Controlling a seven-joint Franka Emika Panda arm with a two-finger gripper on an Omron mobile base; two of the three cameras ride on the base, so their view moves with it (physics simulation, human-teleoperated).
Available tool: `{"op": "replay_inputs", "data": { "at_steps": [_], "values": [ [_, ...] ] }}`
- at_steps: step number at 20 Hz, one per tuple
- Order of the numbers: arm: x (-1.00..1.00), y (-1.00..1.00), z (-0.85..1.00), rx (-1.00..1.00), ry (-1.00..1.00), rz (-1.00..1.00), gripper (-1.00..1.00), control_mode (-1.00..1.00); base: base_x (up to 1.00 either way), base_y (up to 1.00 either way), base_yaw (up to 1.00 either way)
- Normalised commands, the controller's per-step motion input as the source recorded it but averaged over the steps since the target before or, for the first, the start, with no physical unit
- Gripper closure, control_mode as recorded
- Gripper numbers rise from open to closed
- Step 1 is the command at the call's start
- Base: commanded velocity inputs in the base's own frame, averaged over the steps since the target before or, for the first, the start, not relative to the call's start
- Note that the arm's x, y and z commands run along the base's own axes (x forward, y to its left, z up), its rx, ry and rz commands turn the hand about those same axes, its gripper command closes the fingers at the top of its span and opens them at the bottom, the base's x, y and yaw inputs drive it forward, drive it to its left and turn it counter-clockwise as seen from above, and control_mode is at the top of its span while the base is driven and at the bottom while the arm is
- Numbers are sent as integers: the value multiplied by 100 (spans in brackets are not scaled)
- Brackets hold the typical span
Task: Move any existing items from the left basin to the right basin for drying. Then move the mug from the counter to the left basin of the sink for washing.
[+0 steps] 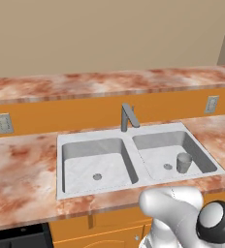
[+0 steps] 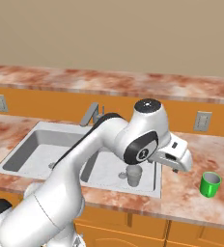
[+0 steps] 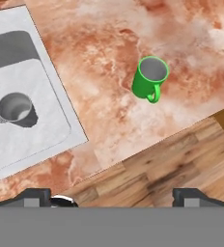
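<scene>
The grey cup [image 1: 184, 162] stands upright in the sink's right basin [image 1: 155, 154], near its front right corner. The left basin [image 1: 85, 170] holds nothing but its drain. On the counter [image 3: 109, 53] to the right of the sink stands the green mug [image 3: 150, 77], upright, its handle towards the counter's front edge. My gripper [image 3: 113, 200] is open and holds nothing. It hangs above the sink's right rim [image 2: 157, 179], between the grey cup [image 2: 133, 174] and the green mug [image 2: 210, 184], well above both.
An angular grey faucet [image 1: 129, 116] rises at the back centre of the sink. Wall outlets [image 1: 3, 123] sit on the orange backsplash at both sides. The counter's front edge lies close in front of the mug, with wooden floor [image 3: 172, 164] below.
</scene>
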Motion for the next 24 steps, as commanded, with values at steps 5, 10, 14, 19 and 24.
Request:
{"op": "replay_inputs", "data": {
  "at_steps": [5, 10, 14, 19, 24],
  "values": [
    [1, -64, -24, 4, 0, 1, -100, -100, 0, 0, 0],
    [26, -45, -39, 0, 1, 1, -100, -100, 0, 0, 0],
    [39, -40, -40, 0, 2, 4, -100, -100, 0, 0, 0],
    [38, -39, -40, 0, 2, 4, -100, -100, 0, 0, 0],
    [29, -36, -33, 0, 4, 3, -100, -100, 0, 0, 0]
  ]
}}
